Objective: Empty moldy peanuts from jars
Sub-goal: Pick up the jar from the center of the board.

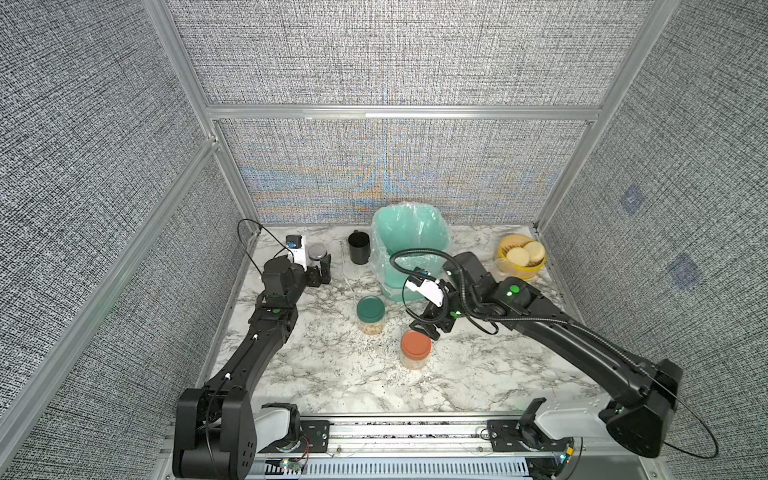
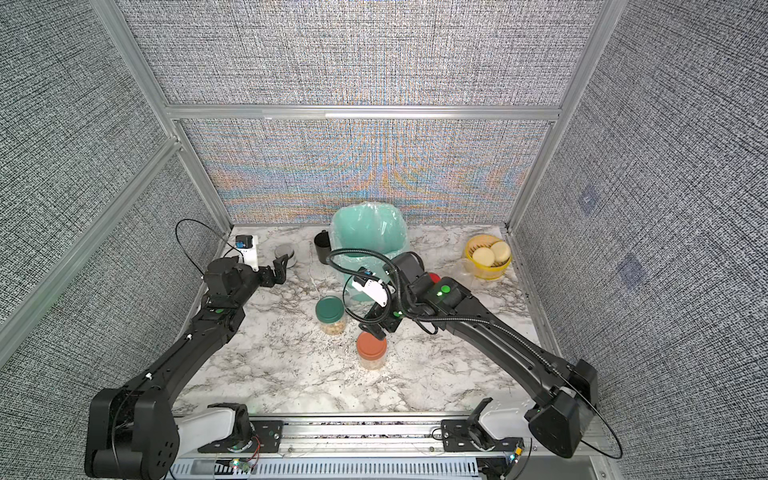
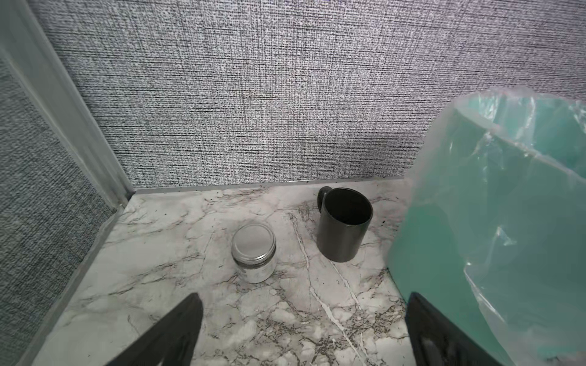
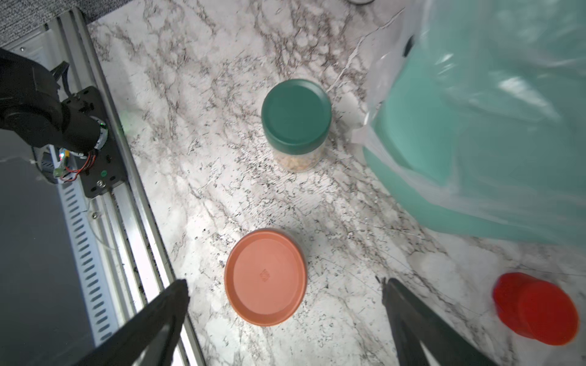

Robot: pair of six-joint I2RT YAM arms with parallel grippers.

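Two jars stand upright mid-table in both top views: a green-lidded jar (image 1: 370,311) (image 2: 330,311) (image 4: 296,117) and a terracotta-lidded jar (image 1: 415,345) (image 2: 371,347) (image 4: 265,277). Tan peanuts (image 1: 371,328) (image 4: 299,161) show through their clear walls. A red object (image 4: 536,309) (image 2: 434,277) is mostly hidden behind the right arm. My right gripper (image 1: 426,328) (image 2: 376,330) (image 4: 283,283) hovers open just above and behind the terracotta lid, holding nothing. My left gripper (image 1: 322,272) (image 2: 279,270) (image 3: 303,297) is open and empty at the back left.
A teal bin (image 1: 409,237) (image 3: 507,221) lined with clear plastic stands at the back centre. A black mug (image 1: 359,247) (image 3: 344,225) and a silver-lidded jar (image 1: 318,251) (image 3: 253,250) sit left of it. A yellow bowl (image 1: 517,270) of cream discs is at the back right.
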